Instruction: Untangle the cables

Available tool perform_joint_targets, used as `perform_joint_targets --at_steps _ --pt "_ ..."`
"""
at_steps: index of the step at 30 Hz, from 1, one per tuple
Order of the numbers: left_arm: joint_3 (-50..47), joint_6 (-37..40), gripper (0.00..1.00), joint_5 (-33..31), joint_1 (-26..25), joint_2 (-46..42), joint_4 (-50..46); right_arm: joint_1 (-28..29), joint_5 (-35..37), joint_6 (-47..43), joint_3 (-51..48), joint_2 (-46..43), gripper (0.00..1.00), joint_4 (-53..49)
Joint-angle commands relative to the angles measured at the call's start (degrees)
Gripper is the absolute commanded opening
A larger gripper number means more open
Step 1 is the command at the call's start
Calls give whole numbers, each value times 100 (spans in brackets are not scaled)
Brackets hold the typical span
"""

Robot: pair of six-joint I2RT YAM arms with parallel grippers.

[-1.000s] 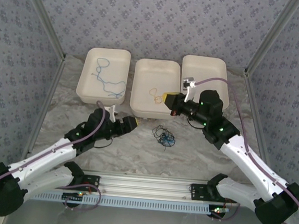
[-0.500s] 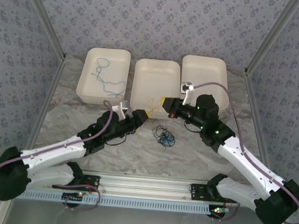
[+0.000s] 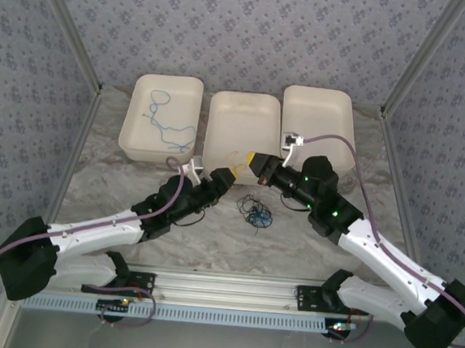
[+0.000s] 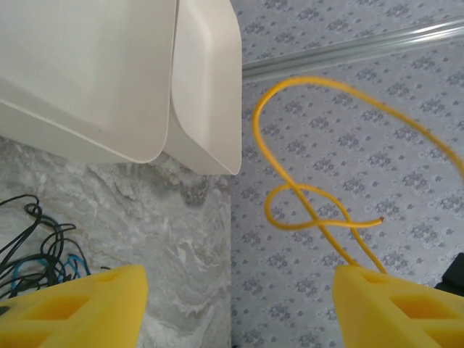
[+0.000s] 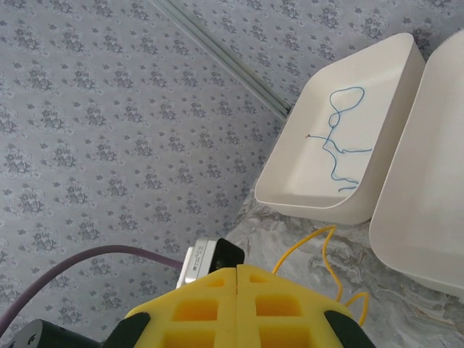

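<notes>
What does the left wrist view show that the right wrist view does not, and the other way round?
Left wrist, not right wrist: the left gripper with its yellow fingers apart, and the tangle of black and blue cables on the table.
Right wrist, not left wrist: the right gripper with its fingers shut together, and the blue cable lying alone in a white tray.
Both: the yellow cable, hanging in loops above the table, and the marbled table itself.

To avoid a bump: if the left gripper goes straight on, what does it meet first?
Probably the yellow cable, which loops in the air just ahead of the left gripper; depth is unclear, so it may pass beside it.
</notes>
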Motion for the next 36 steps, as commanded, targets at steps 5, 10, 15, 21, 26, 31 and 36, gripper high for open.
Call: perform_joint_targets --at_steps 5,10,15,21,26,31,36 --pt "45 99 66 -364 147 -318 326 171 294 243 -49 -216 0 208" --pt "234 154 55 -177 219 -222 141 215 325 318 -110 -255 0 267" --pt "286 152 48 -126 289 -127 128 243 280 375 -110 -280 0 303" --pt "419 303 41 -37 395 -76 225 252 275 493 -182 -367 0 320" --pt "486 278 42 125 400 116 252 206 279 733 -284 -414 0 493" --pt "445 408 39 168 405 228 551 93 204 1223 -384 -412 0 722" --pt "532 460 27 318 404 424 751 -3 177 1545 -463 -429 0 872"
